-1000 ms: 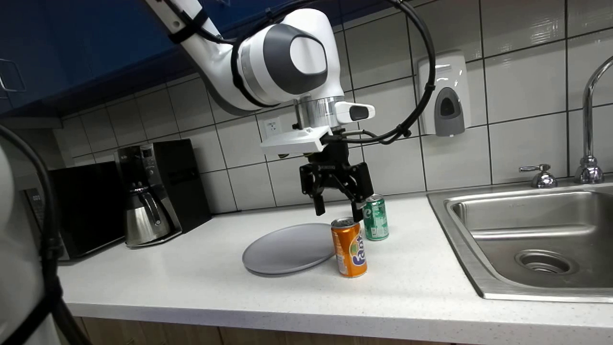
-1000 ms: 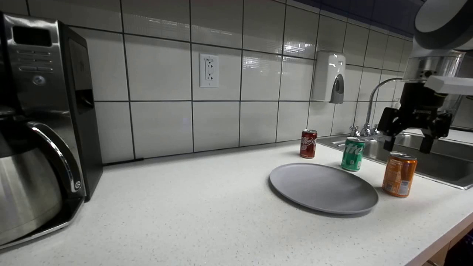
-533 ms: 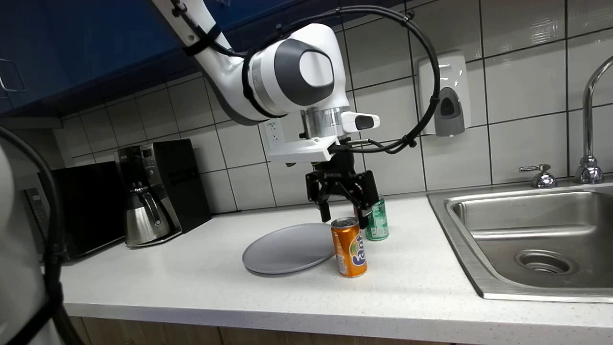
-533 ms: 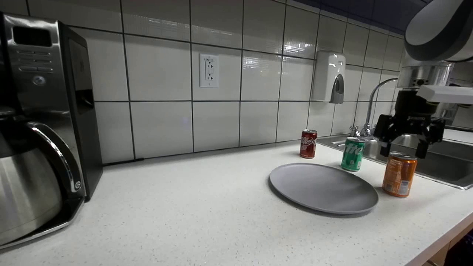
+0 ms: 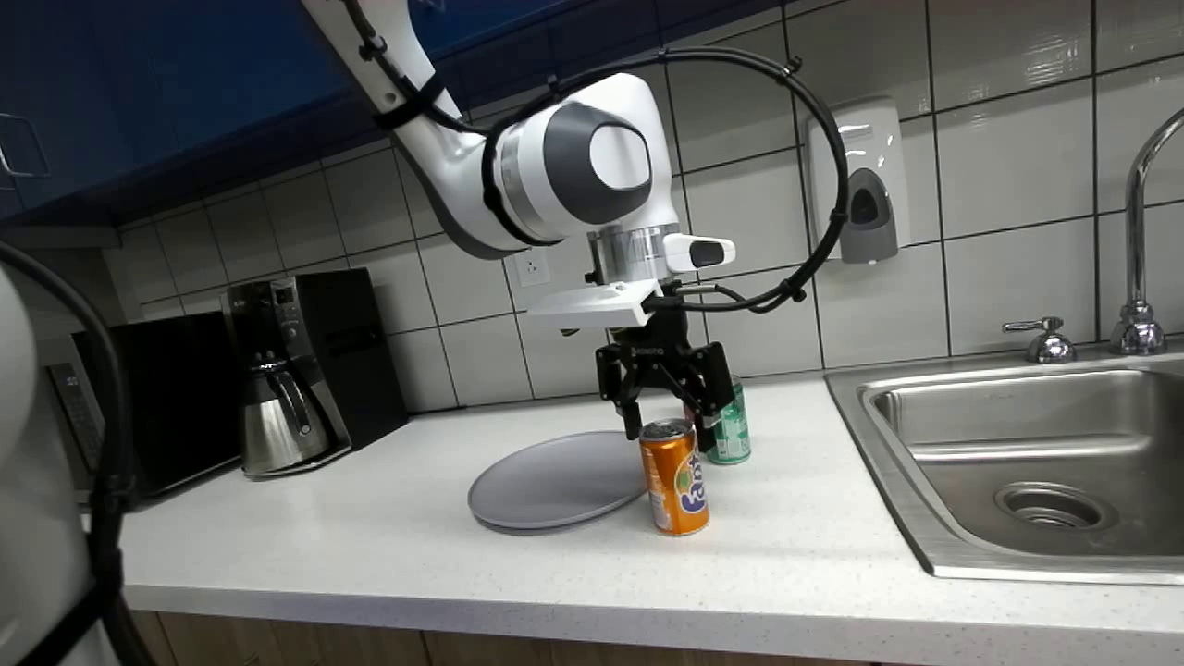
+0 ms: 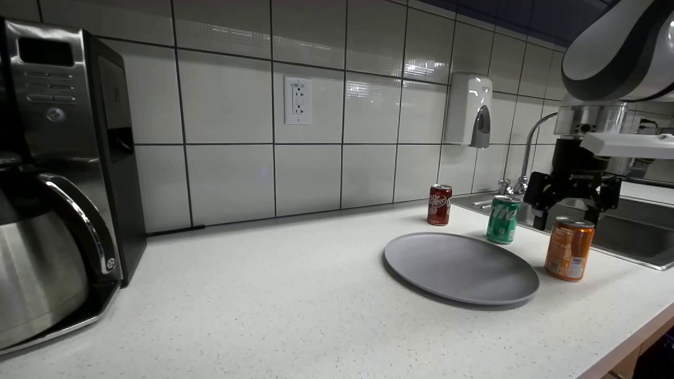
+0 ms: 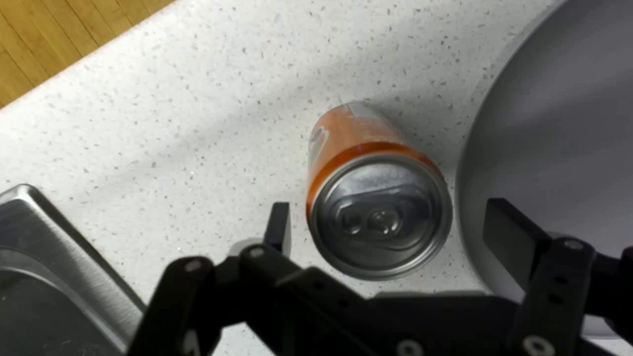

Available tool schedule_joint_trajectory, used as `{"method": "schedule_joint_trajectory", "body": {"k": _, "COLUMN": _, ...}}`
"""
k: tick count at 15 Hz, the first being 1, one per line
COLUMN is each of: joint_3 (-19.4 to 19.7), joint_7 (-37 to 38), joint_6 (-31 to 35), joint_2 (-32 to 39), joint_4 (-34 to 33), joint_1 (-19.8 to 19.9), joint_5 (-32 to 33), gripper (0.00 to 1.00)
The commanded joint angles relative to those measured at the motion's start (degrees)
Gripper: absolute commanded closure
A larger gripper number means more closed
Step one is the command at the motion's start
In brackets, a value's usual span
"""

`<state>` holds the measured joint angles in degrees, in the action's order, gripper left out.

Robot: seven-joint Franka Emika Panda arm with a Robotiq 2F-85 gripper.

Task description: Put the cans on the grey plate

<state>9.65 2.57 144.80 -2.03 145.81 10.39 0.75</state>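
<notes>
Nearest to me, at the left edge of an exterior view, sits the coffee pot [image 6: 42, 273], and across the pale surface [image 6: 274, 295], right of centre, lies the grey plate [image 6: 461, 268], with the orange can [image 6: 568, 251] upright just beside it toward the right edge. By that can's top hangs the pincer [image 5: 670, 430], its jaws spread wide, and in the wrist view the can shows between its two fingers [image 7: 514, 237] with a gap on either side. Farther back, the green can [image 6: 503, 220] stands between the orange one and the dark red can [image 6: 439, 206], which is near the tiled wall [image 6: 226, 95], with the steel sink [image 6: 637, 226] at the far right.
</notes>
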Motion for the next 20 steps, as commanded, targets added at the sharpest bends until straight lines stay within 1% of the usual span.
{"method": "schedule_joint_trajectory", "body": {"k": 1, "joint_3": -0.28, "joint_7": 1.92, "joint_6": 0.26, "joint_2": 0.85, "joint_4": -0.76, "joint_1": -0.4, "joint_5": 0.85, "gripper": 0.0}}
{"method": "schedule_joint_trajectory", "body": {"k": 9, "joint_3": -0.18, "joint_7": 3.06, "joint_6": 0.38, "joint_2": -0.19, "joint_4": 0.44, "joint_1": -0.35, "joint_5": 1.21, "gripper": 0.0}}
{"method": "schedule_joint_trajectory", "body": {"k": 10, "joint_3": -0.2, "joint_7": 3.29, "joint_6": 0.37, "joint_2": -0.39, "joint_4": 0.69, "joint_1": -0.37, "joint_5": 1.21, "gripper": 0.23}}
{"method": "schedule_joint_trajectory", "body": {"k": 11, "joint_3": -0.21, "joint_7": 3.53, "joint_6": 0.33, "joint_2": -0.58, "joint_4": 0.96, "joint_1": -0.37, "joint_5": 1.26, "gripper": 0.26}}
{"method": "schedule_joint_trajectory", "body": {"k": 13, "joint_3": -0.24, "joint_7": 4.3, "joint_6": 0.38, "joint_2": -1.04, "joint_4": 1.61, "joint_1": -0.38, "joint_5": 1.51, "gripper": 0.42}}
{"method": "schedule_joint_trajectory", "body": {"k": 14, "joint_3": -0.25, "joint_7": 4.7, "joint_6": 0.36, "joint_2": -1.24, "joint_4": 1.86, "joint_1": -0.37, "joint_5": 1.65, "gripper": 0.51}}
{"method": "schedule_joint_trajectory", "body": {"k": 15, "joint_3": -0.29, "joint_7": 5.1, "joint_6": 0.36, "joint_2": -1.53, "joint_4": 2.15, "joint_1": -0.39, "joint_5": 1.8, "gripper": 0.58}}
{"method": "schedule_joint_trajectory", "body": {"k": 16, "joint_3": -0.35, "joint_7": 5.58, "joint_6": 0.33, "joint_2": -1.84, "joint_4": 2.32, "joint_1": -0.42, "joint_5": 2.1, "gripper": 0.62}}
{"method": "schedule_joint_trajectory", "body": {"k": 20, "joint_3": -0.79, "joint_7": 7.79, "joint_6": 0.17, "joint_2": -4.05, "joint_4": 3.15, "joint_1": -0.68, "joint_5": 3.94, "gripper": 0.62}}
